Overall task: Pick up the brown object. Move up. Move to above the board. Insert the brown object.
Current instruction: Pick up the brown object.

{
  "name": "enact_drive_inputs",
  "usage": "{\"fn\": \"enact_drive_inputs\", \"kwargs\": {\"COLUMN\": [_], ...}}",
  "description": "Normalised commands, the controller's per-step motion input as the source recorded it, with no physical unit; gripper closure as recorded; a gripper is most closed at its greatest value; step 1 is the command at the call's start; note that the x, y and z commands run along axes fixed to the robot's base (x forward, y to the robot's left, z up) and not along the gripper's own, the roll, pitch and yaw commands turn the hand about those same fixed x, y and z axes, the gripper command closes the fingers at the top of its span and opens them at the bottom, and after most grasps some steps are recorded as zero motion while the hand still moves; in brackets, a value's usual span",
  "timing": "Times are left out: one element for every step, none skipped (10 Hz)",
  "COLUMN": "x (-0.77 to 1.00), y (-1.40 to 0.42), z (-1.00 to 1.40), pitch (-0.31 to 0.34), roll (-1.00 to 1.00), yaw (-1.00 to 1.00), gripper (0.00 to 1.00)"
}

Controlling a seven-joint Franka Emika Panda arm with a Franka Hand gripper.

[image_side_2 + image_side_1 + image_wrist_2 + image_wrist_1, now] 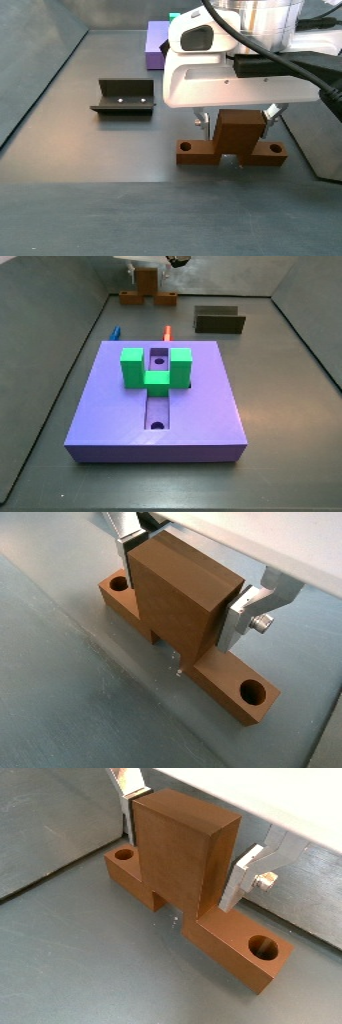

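Note:
The brown object stands on the grey floor with its crosspiece down and its thick stem upright; a round hole shows at each end of the crosspiece. My gripper is straight over it, with its silver fingers open at the two sides of the stem, not yet shut on it. Both wrist views show this. In a side view the piece rests on the floor under the gripper. The purple-blue board with its green U-shaped block lies apart from the piece.
The dark fixture stands on the floor beside the board's far end, also in a side view. A small red piece and a blue piece lie between board and brown object. Grey walls enclose the floor.

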Motion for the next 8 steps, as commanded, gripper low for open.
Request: {"fn": "enact_drive_inputs", "kwargs": {"x": [0.0,0.0,0.0,0.0,0.0,0.0,0.0,0.0], "y": [0.0,0.0,0.0,0.0,0.0,0.0,0.0,0.0], "z": [0.0,0.0,0.0,0.0,0.0,0.0,0.0,0.0], "pitch": [0.0,0.0,0.0,0.0,0.0,0.0,0.0,0.0], "roll": [0.0,0.0,0.0,0.0,0.0,0.0,0.0,0.0], "yaw": [0.0,0.0,0.0,0.0,0.0,0.0,0.0,0.0], "gripper": [1.0,1.0,1.0,1.0,1.0,1.0,1.0,1.0]}}
